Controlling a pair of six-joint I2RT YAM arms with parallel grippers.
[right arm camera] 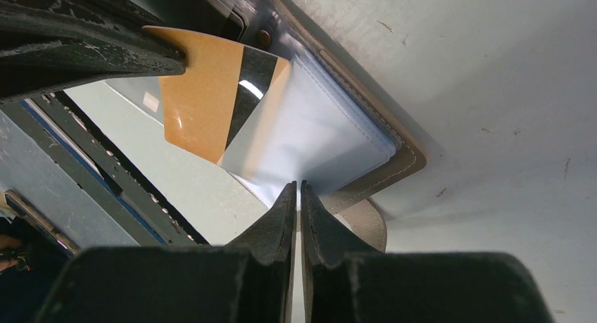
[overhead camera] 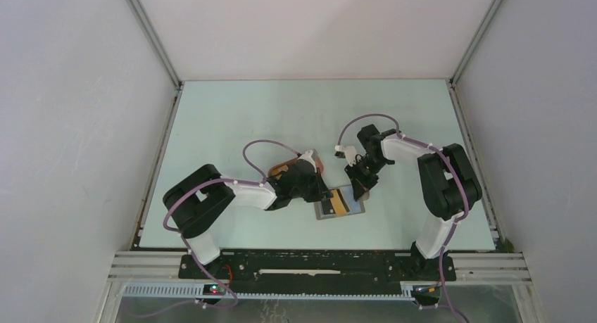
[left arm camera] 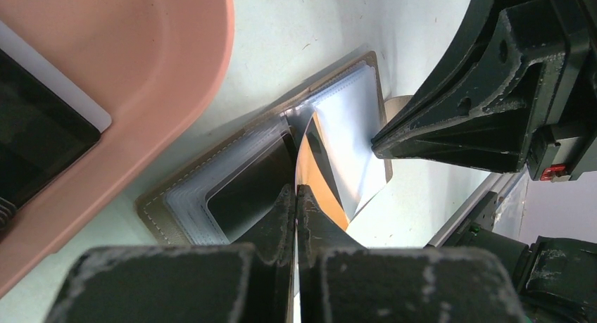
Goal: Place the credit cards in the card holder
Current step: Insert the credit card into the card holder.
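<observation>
The left gripper (left arm camera: 296, 191) has its fingers pressed together on a corner of the yellow-orange card (right arm camera: 197, 105), which carries a dark stripe and is held tilted above the open card holder (overhead camera: 355, 209). The card's far edge reaches the mouth of a clear sleeve (right arm camera: 317, 133) that stands up from the holder's middle. Opposite, the right gripper (right arm camera: 298, 189) has its fingers nearly closed, pinched on the free edge of that sleeve; the two grippers face each other across the holder, tips close together but not touching. The holder lies flat on the pale table (overhead camera: 246, 112) between the two arms, brown stitched border outward and a dark pocket on the half under the left gripper. Just beside it, on the left arm's side, sits the peach tray (left arm camera: 141, 70), holding a dark card with a white stripe (left arm camera: 35, 126).
</observation>
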